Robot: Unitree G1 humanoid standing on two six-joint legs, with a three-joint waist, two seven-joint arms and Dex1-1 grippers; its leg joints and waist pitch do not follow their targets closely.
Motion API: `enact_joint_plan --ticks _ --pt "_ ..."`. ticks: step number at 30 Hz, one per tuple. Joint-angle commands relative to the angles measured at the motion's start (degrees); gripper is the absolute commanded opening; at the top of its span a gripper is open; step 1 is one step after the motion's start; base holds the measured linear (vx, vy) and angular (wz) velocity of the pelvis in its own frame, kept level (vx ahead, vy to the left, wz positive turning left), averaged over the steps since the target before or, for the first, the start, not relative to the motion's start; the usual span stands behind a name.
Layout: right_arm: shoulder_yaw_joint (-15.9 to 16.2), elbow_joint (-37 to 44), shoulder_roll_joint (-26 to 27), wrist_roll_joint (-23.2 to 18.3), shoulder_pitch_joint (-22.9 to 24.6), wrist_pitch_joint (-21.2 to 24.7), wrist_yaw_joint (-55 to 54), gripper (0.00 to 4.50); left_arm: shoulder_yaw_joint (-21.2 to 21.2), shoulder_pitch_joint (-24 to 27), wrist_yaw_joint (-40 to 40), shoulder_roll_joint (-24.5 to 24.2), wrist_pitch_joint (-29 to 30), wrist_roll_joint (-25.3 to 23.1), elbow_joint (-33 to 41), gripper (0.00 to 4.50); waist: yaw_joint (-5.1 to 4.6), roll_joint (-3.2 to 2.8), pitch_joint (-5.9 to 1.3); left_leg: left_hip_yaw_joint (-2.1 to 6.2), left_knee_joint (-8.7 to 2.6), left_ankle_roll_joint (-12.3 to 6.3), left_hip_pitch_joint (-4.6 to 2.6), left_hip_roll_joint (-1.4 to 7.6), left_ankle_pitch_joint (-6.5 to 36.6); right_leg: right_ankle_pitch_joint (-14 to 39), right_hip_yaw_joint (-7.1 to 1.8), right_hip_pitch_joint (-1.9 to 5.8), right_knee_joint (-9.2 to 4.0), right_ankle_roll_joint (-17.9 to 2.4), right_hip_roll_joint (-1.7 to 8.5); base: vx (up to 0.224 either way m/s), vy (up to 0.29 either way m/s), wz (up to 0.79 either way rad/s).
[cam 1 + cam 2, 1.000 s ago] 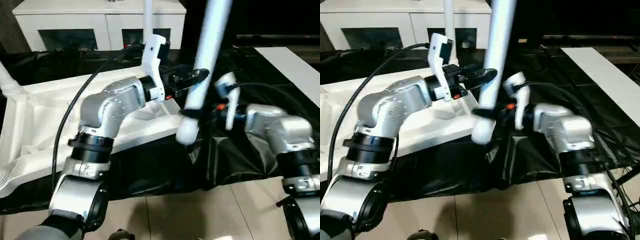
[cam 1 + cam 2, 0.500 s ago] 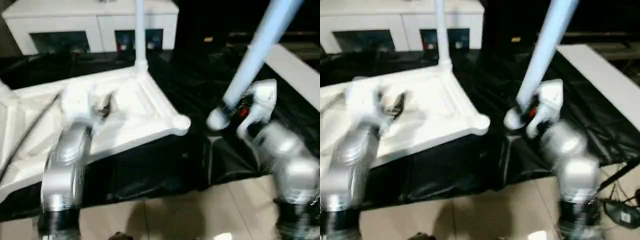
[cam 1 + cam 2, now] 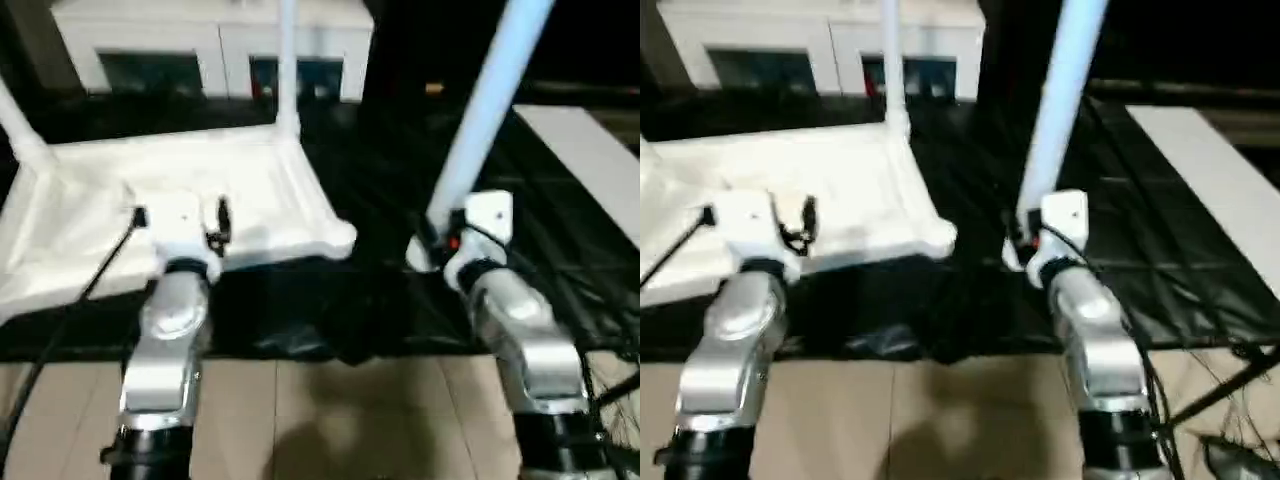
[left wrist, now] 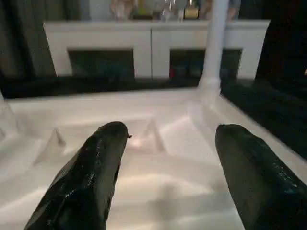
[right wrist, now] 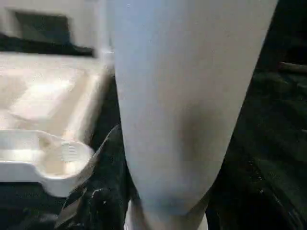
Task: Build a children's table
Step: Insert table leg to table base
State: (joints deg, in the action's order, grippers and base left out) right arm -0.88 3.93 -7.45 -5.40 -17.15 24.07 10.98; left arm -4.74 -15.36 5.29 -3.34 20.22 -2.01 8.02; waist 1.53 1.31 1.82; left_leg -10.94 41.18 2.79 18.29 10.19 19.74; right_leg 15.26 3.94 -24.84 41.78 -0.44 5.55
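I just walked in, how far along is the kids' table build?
Three legs already stand in the upturned tabletop. The right hand grips another leg beside the empty near corner socket. The left hand hovers open. Seating that leg remains.

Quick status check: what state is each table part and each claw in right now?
Tabletop: upside down on the black cloth, near corner socket empty.
Far-corner leg: upright in its socket.
Held leg: tilted, not yet socketed.
Left claw: open, empty, over the tabletop.
Right claw: shut on the held leg.
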Motion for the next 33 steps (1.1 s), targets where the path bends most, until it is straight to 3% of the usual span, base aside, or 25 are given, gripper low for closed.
enact_joint_plan --ticks 1,2,3,4,5,6,9,10,11,12,14,16,18,19,22,23,24,26,27,28,29,30,31,32,33 --pt "0.0 1.2 -0.4 -1.5 1.5 -1.1 1.3 1.85 0.6 -1.0 -0.8 -0.1 -0.5 0.0 -0.8 3.39 0.55 2.03 -3.48 3.30 -1.68 -16.13 4.18 -1.92 -14.9 -14.7 -7.51 5.44 -7.09 1.6 7.00 0.000 0.000 0.00" --pt "0.2 1.3 -0.4 -1.4 1.7 -1.2 1.3 1.85 0.6 -1.0 -0.7 -0.1 -0.5 0.1 -0.9 3.39 2.33 1.62 -3.20 4.09 -1.80 -12.04 4.45 -1.23 -10.6 -10.1 -7.29 5.46 -8.05 4.7 7.82 -0.009 -0.109 -0.04" --pt "0.7 1.3 -0.4 -0.9 2.3 -1.3 1.6 1.85 0.5 -1.2 -0.7 -0.3 -1.0 0.3 -1.1 3.39 2.43 1.47 -3.58 4.37 -3.42 -6.69 3.72 -1.64 -9.3 -8.3 -6.85 5.36 -7.21 6.9 4.79 -0.009 -0.109 -0.04" --pt "0.8 1.4 -0.2 -1.0 2.5 -1.1 1.9 1.85 0.5 -1.2 -0.9 -0.6 -1.6 0.2 -1.3 3.39 2.30 1.03 -3.70 4.64 -4.72 -4.19 4.21 -1.96 -12.8 -15.7 -5.49 6.46 -6.36 7.1 2.63 -0.048 -0.149 0.01" --pt "0.8 1.4 -0.2 -1.0 2.5 -1.1 1.9 1.85 0.4 -1.2 -0.9 -0.6 -1.6 0.3 -1.3 3.39 2.18 0.61 -3.59 4.94 -5.27 -3.56 4.12 -1.61 -13.7 -19.1 -5.18 6.25 -6.21 6.5 2.57 -0.060 -0.101 -0.03" --pt "0.8 1.3 0.0 -1.0 2.6 -1.2 2.0 1.85 0.1 -1.2 -0.6 -0.7 -1.6 0.0 -1.4 3.39 1.73 -0.09 -3.10 4.82 -6.93 -0.72 3.05 -1.16 -7.9 -12.1 -3.94 6.20 -7.35 4.2 1.10 -0.060 -0.101 -0.03" --pt "0.8 1.1 0.6 -1.5 2.4 -1.3 2.0 1.85 0.1 -1.0 -1.4 -1.2 -1.9 -0.2 -1.3 3.39 0.86 -0.94 -1.68 4.03 -9.35 0.67 0.88 0.14 6.8 19.2 -2.74 5.82 -10.38 -2.8 0.28 -0.051 -0.025 0.01" --pt "0.8 1.2 0.7 -1.6 2.3 -1.3 2.2 1.85 0.2 -1.0 -1.3 -1.3 -2.1 -0.5 -1.3 3.39 0.23 -1.19 -0.78 3.66 -9.71 0.40 -1.78 0.48 15.2 31.7 -1.75 4.42 -12.48 -4.2 0.03 0.000 0.000 0.00" --pt "1.1 1.1 0.8 -2.0 2.2 -1.5 2.8 1.85 0.3 -1.0 -1.2 -1.5 -2.1 -0.8 -1.5 3.39 -0.04 -1.45 -0.42 3.84 -9.95 0.20 -2.75 0.67 18.4 34.3 -1.21 4.32 -12.97 -4.7 0.07 -0.068 0.024 -0.01" --pt "1.5 1.0 0.9 -2.4 2.1 -1.4 3.3 1.85 0.4 -1.0 -1.3 -1.6 -2.1 -0.6 -1.6 3.39 -1.01 -1.64 0.15 4.11 -10.25 -0.30 -4.16 0.78 24.7 39.1 0.85 4.55 -14.50 -2.9 -0.17 0.000 0.000 0.00" --pt "1.9 0.9 0.9 -2.5 2.2 -1.5 3.3 1.85 0.3 -1.0 -1.6 -1.5 -2.1 -0.1 -1.7 3.39 -1.50 -2.22 0.12 4.40 -10.71 -0.80 -4.86 1.37 27.2 36.4 1.90 4.84 -14.79 -2.8 0.08 0.000 0.000 0.00" --pt "2.1 1.0 1.1 -2.8 2.2 -1.6 3.6 1.85 0.4 -0.9 -1.7 -1.5 -2.3 0.0 -1.5 3.39 -2.16 -2.77 -0.53 4.89 -12.19 -1.05 -3.53 2.20 26.6 29.0 1.54 7.19 -13.56 -4.6 1.18 0.000 0.000 0.00" --pt "2.6 1.0 1.0 -2.4 2.2 -1.8 3.6 1.85 0.4 -0.8 -1.5 -1.5 -2.5 -0.1 -1.5 3.39 -2.27 -2.52 -0.82 4.26 -12.03 -1.20 -2.46 1.48 21.9 27.9 0.78 8.06 -13.66 -6.8 1.50 0.000 0.000 0.00" --pt "2.7 0.8 1.0 -2.3 2.1 -1.9 3.7 1.85 0.4 -0.8 -1.4 -1.3 -2.5 0.1 -1.5 3.39 -1.26 -2.07 -1.24 4.44 -11.63 -3.74 0.58 0.23 15.1 30.1 0.80 10.46 -14.06 -6.2 3.05 0.000 0.000 0.00" --pt "2.6 -0.3 0.9 -2.0 1.4 -2.0 4.3 1.85 0.6 -0.8 -1.2 -1.3 -2.8 -0.3 -1.9 3.39 -0.72 -1.27 -2.29 5.15 -9.46 -10.83 4.42 -1.21 0.5 25.6 1.59 13.16 -14.27 -7.3 4.27 0.051 0.008 0.23" --pt "2.6 -0.5 0.7 -1.9 1.3 -2.1 4.5 1.85 0.7 -0.7 -1.2 -1.2 -2.7 -0.3 -1.9 3.39 -0.71 -1.86 -2.68 5.22 -9.14 -12.26 3.95 -1.44 -1.7 23.2 2.15 12.94 -14.21 -8.0 4.14 0.147 0.008 0.81" --pt "2.8 -0.9 0.2 -1.6 1.0 -2.3 5.0 1.85 0.9 -0.3 -1.2 -1.1 -2.8 -0.4 -1.9 3.39 -1.00 -2.12 -3.06 6.04 -8.49 -16.97 3.82 -1.64 -8.0 15.2 4.21 12.73 -13.75 -10.1 3.09 0.108 0.005 0.66" --pt "3.0 -1.1 -0.1 -1.4 0.9 -2.6 5.2 1.85 1.0 0.2 -1.2 -1.0 -3.0 -0.5 -2.0 3.39 -1.03 -2.51 -3.42 6.91 -8.43 -20.36 2.92 -1.72 -13.3 9.2 5.28 12.52 -12.83 -11.4 1.80 0.152 0.014 0.78" --pt "3.4 -1.3 -0.5 -1.1 0.7 -3.3 5.6 1.85 1.2 1.4 -1.2 -0.8 -3.7 -0.6 -2.3 3.39 -1.70 -3.38 -3.61 9.82 -8.57 -27.34 -0.68 -1.73 -23.3 4.0 6.44 10.96 -10.43 -10.6 -1.53 0.172 0.019 0.78" --pt "3.4 -1.3 -0.5 -1.1 0.7 -3.3 5.6 1.85 1.2 1.4 -1.2 -0.8 -3.7 -0.6 -2.3 3.39 -1.70 -3.38 -3.61 9.82 -8.57 -27.34 -0.68 -1.73 -23.3 4.0 6.44 10.96 -10.43 -10.6 -1.53 0.229 -0.013 0.72" --pt "3.2 -1.4 -0.3 -1.5 0.8 -3.4 5.6 1.85 1.3 2.4 -1.2 -0.9 -4.5 -0.8 -2.7 3.39 -3.30 -4.74 -3.89 12.97 -8.09 -30.15 -9.73 2.85 -27.7 7.4 5.04 3.10 -6.06 -8.9 -2.66 0.226 -0.063 0.37" --pt "2.6 -1.6 0.2 -2.5 0.9 -3.3 5.5 1.85 1.6 4.5 -1.5 -0.8 -6.1 -0.8 -3.3 3.39 -2.60 -2.81 -3.66 16.67 -8.58 -33.95 -11.56 7.92 -39.9 7.2 0.75 -2.58 -0.68 -0.9 0.34 0.226 -0.063 0.37" --pt "2.6 -1.6 0.2 -2.5 0.9 -3.3 5.5 1.85 1.6 4.5 -1.5 -0.8 -6.1 -0.8 -3.3 3.39 -2.58 -2.34 -3.54 16.06 -8.88 -33.29 -10.96 7.66 -40.9 4.8 -0.60 -3.42 -0.23 0.3 1.33 0.126 -0.086 -0.02" --pt "2.3 -1.6 0.5 -3.0 1.0 -3.1 5.4 1.85 1.8 5.4 -1.7 -0.8 -6.8 -0.7 -3.6 3.39 -2.27 -1.75 -3.21 14.40 -9.10 -30.94 -9.60 5.80 -38.1 1.3 -1.56 -3.30 -1.08 0.2 1.79 0.032 -0.093 0.00" --pt "2.2 -1.4 0.6 -3.1 1.2 -3.1 5.3 1.85 2.2 6.9 -2.1 -1.0 -8.4 -0.8 -4.0 3.39 -0.26 3.06 -3.21 6.71 -4.32 -20.53 -0.89 -6.81 -15.7 -5.4 -7.11 7.62 -8.70 -6.0 2.03 0.032 -0.093 0.00"
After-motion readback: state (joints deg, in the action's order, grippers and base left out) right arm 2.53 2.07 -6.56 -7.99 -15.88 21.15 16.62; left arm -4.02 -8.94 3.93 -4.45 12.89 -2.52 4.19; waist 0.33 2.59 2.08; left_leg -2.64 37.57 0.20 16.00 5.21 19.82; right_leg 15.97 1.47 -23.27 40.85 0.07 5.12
